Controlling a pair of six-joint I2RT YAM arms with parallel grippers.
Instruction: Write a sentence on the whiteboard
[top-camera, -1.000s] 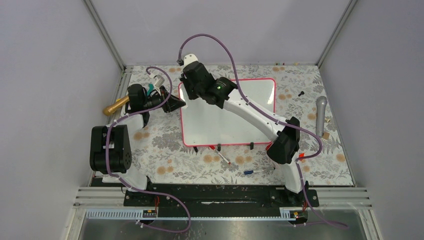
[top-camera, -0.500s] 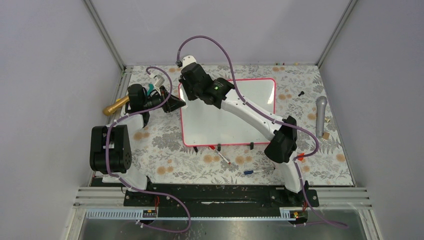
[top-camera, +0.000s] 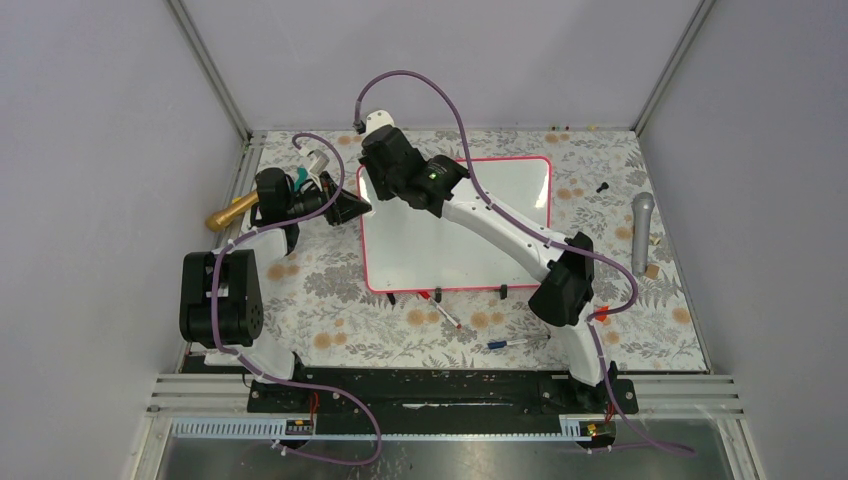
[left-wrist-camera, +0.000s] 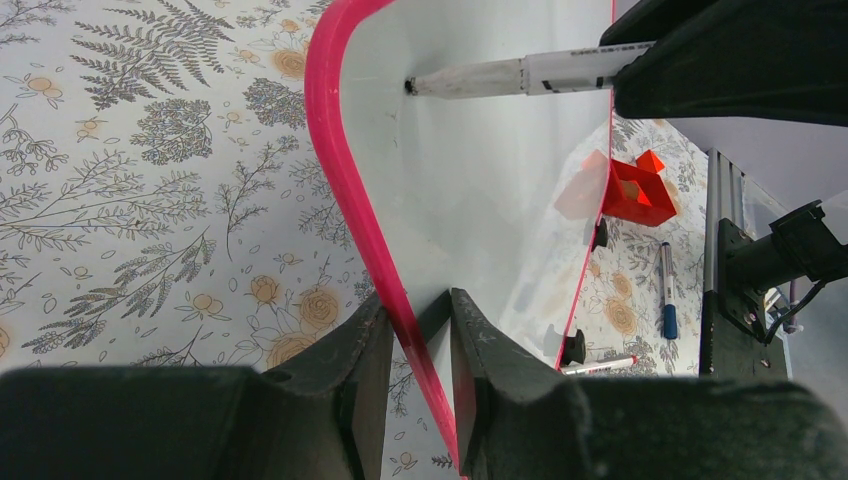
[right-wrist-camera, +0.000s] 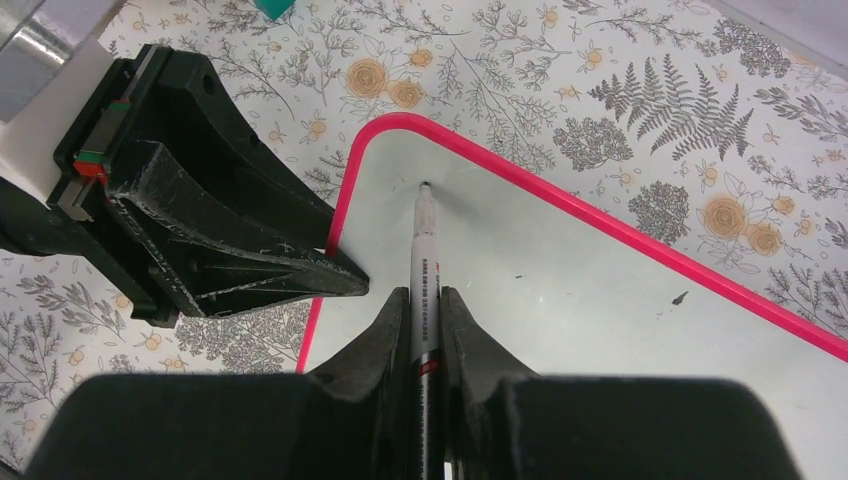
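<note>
The whiteboard (top-camera: 440, 255), glossy white with a thin pink frame, is tilted, its far edge raised above the floral table. My left gripper (left-wrist-camera: 418, 310) is shut on the whiteboard's left pink edge (left-wrist-camera: 345, 180), one finger above and one below. My right gripper (right-wrist-camera: 425, 295) is shut on a white marker (right-wrist-camera: 426, 250) with a black tip. That tip touches the whiteboard (right-wrist-camera: 560, 290) just inside its far left corner. The left wrist view shows the same marker (left-wrist-camera: 520, 75) from the side. The sentence is out of view; the board surface I see is blank except for a small dark speck (right-wrist-camera: 680, 297).
A gold microphone (top-camera: 232, 210) lies left of the left wrist and a grey microphone (top-camera: 641, 232) at the right. A red-capped marker (top-camera: 447, 317) and a blue pen (top-camera: 508, 343) lie in front of the board. Black clips (top-camera: 503, 291) sit on its near edge, beside a red block (left-wrist-camera: 635, 190).
The right wrist has shifted slightly left over the board's far left corner. The left gripper and the board have not moved.
</note>
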